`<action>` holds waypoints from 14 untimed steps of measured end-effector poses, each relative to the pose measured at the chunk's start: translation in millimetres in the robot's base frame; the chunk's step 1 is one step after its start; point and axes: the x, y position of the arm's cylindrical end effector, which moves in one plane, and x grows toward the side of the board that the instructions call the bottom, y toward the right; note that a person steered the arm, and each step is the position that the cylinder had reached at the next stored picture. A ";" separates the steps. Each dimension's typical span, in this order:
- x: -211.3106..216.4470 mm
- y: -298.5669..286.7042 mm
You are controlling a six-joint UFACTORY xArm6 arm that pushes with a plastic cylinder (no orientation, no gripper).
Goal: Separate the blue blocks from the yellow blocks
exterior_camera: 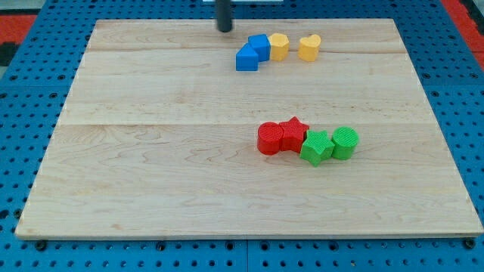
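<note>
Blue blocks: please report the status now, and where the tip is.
My tip at view's top, just left of blue blocks. Blue blocks touching a yellow block; second yellow apart, further right. Nothing in the way.

A: What is lying under everything here?

B: A pale wooden bench (189, 189) is filling most of the frame, its planks running side to side and its grain catching soft, even light.

A: And around it?

B: A blue perforated base (23, 151) is showing at nine, three and six o'clock, its rows of holes peeking past the board's edges.

A: Anything else?

B: Red patches (23, 23) are showing at ten and two o'clock, in the far corners.
</note>
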 end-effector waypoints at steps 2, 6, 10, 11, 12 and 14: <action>27.0 38.8; 99.3 87.4; 64.3 -57.4; 53.5 15.7; 115.4 36.3; 119.3 -97.0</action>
